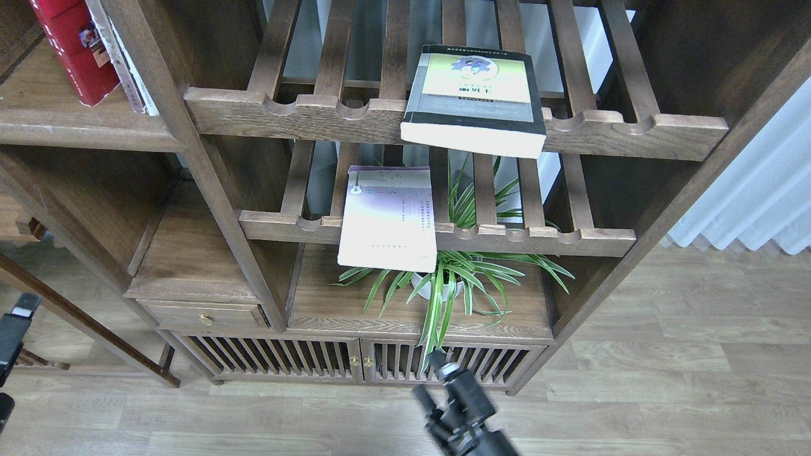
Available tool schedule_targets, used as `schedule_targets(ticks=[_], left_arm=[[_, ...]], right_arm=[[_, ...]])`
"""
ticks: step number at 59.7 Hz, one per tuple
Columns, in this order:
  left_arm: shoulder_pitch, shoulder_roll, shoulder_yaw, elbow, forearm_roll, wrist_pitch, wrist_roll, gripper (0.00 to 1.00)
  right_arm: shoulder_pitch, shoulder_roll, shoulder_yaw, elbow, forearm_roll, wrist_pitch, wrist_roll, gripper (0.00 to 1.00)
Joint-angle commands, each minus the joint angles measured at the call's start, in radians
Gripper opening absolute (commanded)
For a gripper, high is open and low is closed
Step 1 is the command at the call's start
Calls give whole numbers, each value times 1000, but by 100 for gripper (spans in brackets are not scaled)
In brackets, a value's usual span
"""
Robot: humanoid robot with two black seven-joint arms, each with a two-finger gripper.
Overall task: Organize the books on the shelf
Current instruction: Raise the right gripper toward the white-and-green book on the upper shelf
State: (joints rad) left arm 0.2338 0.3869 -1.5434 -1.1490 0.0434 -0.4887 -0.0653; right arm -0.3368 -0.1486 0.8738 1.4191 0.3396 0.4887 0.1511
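The red book (71,54) stands at the top left on the dark plank shelf (82,130). The thick yellow-green book (472,95) lies flat on the upper slatted rack and overhangs its front rail. The thin lavender-white book (388,218) lies on the lower slatted rack, also overhanging. My right gripper (428,379) is low at the bottom centre, in front of the cabinet doors, its two fingers apart and empty. My left gripper (18,316) is at the left edge, dark and partly cut off, far below the shelf.
A thin worn white-spined book (123,63) leans beside the red book. A potted spider plant (443,278) stands under the lower rack. An upright post (190,158) divides the plank shelf from the racks. A drawer (203,315) sits at lower left. A white curtain (754,196) hangs at right.
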Motion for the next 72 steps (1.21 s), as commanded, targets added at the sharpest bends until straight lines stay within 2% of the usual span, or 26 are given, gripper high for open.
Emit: schedule_targets(ticks=[1,12,13,15,25,43,72], left_arm=[[1,1,-1,3,0,0,-1,100],[-1,7,-1,3,0,0,1,100],[-1,15,-1,5,0,0,-1,100],[-1,18,-1,5,-2,0,-1,100],[-4,18,2,17,-2,0,-1,100],[-5,23,-4,20,-2,0,-5,100],[-21,23,3,38,-2,0,-1,100]], right_arm=[[24,-74,106,9,-1,0,2,100],[78,-193,266,4,19,0,1,100],[79,-245,298,14,21,0,1,100],[78,-265,303,33,22,0,2,100],[16,-281,301,153,6,0,-13,100],[-16,-385,470,155,-2,0,-7,100],[199,-324,412,199,-1,0,-4,99]])
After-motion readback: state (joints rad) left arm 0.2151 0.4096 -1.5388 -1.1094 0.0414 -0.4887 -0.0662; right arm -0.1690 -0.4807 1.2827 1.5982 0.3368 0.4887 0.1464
